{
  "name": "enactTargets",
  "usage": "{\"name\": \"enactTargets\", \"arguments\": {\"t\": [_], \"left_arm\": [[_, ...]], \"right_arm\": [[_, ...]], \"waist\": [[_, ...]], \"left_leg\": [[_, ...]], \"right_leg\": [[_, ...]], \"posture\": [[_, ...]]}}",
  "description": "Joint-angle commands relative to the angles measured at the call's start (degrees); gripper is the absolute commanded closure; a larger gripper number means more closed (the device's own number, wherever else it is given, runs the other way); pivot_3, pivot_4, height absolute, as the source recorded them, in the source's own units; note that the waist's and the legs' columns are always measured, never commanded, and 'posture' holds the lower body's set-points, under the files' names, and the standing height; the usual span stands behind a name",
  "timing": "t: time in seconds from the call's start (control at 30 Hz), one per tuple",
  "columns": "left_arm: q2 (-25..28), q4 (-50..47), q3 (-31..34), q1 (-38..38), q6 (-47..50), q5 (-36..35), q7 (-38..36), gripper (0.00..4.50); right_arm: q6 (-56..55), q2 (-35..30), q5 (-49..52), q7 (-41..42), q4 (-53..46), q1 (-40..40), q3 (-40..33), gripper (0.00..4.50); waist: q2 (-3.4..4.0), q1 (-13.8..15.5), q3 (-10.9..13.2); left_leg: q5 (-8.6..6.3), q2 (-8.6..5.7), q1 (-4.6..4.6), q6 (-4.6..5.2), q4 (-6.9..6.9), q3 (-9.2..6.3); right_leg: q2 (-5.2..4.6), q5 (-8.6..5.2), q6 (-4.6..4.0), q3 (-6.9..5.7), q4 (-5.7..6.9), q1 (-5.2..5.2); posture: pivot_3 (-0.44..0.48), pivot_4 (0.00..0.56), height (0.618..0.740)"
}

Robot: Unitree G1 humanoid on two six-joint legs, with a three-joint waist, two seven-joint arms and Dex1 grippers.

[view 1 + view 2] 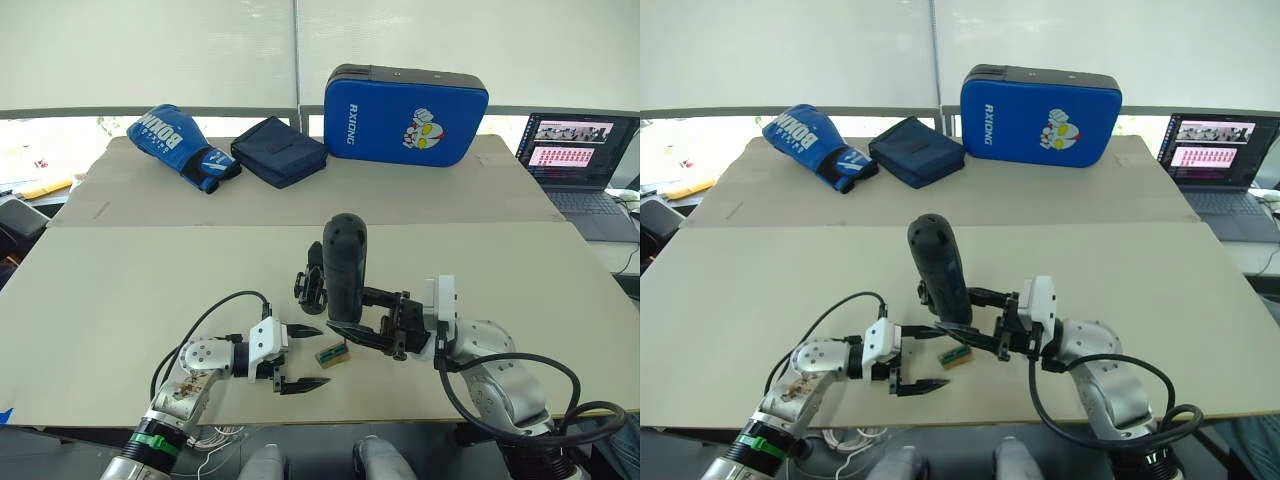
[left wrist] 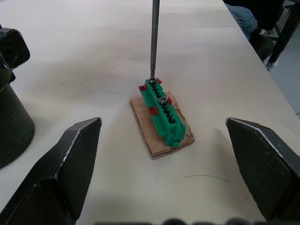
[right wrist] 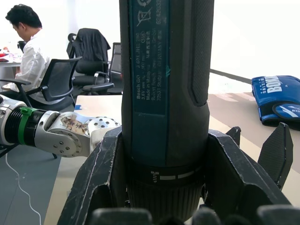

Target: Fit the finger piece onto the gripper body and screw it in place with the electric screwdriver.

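Observation:
The electric screwdriver (image 1: 345, 262) stands upright, my right gripper (image 1: 352, 330) shut around its lower body. Its thin metal bit (image 2: 153, 42) points down, and the tip touches the far end of a small green block (image 2: 163, 112) that lies on a tan pad. My left gripper (image 1: 324, 356) is open, one black finger (image 2: 70, 159) on each side of that block, touching nothing. The gripper body (image 1: 312, 285), a small black block, stands just behind and left of the screwdriver. The finger piece is hidden.
At the table's far end lie a blue boxing glove (image 1: 180, 145), a folded dark blue pouch (image 1: 280, 150) and a blue strike pad (image 1: 405, 115). A laptop (image 1: 580, 160) sits off the far right. A seated person (image 3: 26, 47) shows in the background.

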Motion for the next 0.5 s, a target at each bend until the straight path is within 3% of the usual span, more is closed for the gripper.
{"name": "enactTargets", "arguments": {"t": [0.03, 0.5], "left_arm": [[0.16, 2.01, -1.52, 1.62, 0.47, 0.61, -0.32, 0.0], [0.11, 1.97, -1.65, 1.86, 0.21, 0.72, -0.28, 0.0]], "right_arm": [[-2.35, 0.34, 1.06, 0.24, -1.38, -0.92, -1.09, 2.59], [-2.55, 0.7, 0.63, 0.34, -1.1, -0.24, -0.45, 2.59]], "waist": [[0.0, 0.0, 0.0], [0.0, -0.01, 0.0]], "left_leg": [[0.0, 0.0, 0.0, 0.0, 0.0, 0.0], [0.0, 0.0, 0.0, 0.0, 0.0, 0.0]], "right_leg": [[0.0, 0.0, 0.0, 0.0, 0.0, 0.0], [0.0, 0.0, 0.0, 0.0, 0.0, 0.0]], "posture": [[0.0, 0.15, 0.74], [0.0, 0.15, 0.74]]}}
